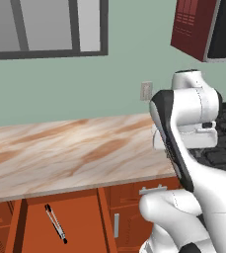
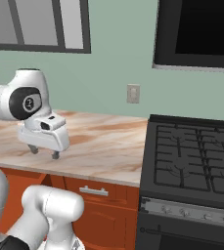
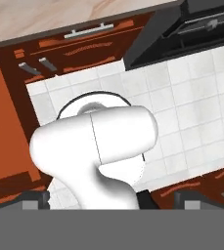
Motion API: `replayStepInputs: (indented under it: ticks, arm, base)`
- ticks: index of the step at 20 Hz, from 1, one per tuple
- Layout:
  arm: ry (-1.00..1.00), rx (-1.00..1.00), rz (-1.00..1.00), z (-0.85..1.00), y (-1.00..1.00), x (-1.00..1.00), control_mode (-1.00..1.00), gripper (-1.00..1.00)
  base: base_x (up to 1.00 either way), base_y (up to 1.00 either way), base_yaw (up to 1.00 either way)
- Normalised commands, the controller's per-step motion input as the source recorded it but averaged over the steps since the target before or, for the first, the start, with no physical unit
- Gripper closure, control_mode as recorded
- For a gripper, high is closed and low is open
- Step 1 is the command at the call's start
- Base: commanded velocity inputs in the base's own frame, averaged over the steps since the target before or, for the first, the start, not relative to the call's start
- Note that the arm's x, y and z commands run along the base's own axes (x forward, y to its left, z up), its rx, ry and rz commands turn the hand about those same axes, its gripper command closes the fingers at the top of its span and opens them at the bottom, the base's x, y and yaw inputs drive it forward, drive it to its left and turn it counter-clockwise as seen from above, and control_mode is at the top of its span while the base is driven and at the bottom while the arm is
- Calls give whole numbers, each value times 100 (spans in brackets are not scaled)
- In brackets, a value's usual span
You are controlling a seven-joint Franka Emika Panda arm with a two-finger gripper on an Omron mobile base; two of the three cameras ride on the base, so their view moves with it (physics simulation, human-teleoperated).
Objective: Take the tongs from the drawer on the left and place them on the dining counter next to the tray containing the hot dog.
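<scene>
The tongs (image 1: 56, 223) lie in the open drawer (image 1: 80, 217) at seven o'clock, ready for picking. The gripper (image 2: 44, 152) hangs wide and empty in front of the counter (image 1: 60, 153)

You have one legible mark here: a small white numeral, apparently a "2", inside the dark round cap of the arm joint (image 2: 27, 102) in the right base view. The wall outlet (image 2: 133, 93) and stove (image 2: 196, 161) carry no readable lettering

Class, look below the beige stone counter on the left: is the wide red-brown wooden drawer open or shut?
Open. The red-brown wooden drawer is pulled out from under the counter, its floor exposed, with the silver-grey black-tipped tongs lying inside.
</scene>
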Motion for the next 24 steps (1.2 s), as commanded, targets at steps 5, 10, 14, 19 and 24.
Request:
replayStepInputs:
  ticks: [5,10,14,19,24]
  arm:
    - [-12,21,16,-61,42,11,-100,-100]
    - [-9,16,25,-45,66,12,-100,-100]
    - [-1,2,29,-4,65,0,-100,-100]
    - [-3,0,18,0,54,-11,-100,-100]
    - [-7,0,12,0,54,-15,-100,-100]
  base:
    - [0,0,0]
    - [0,0,0]
    - [0,0,0]
    - [0,0,0]
    - [0,0,0]
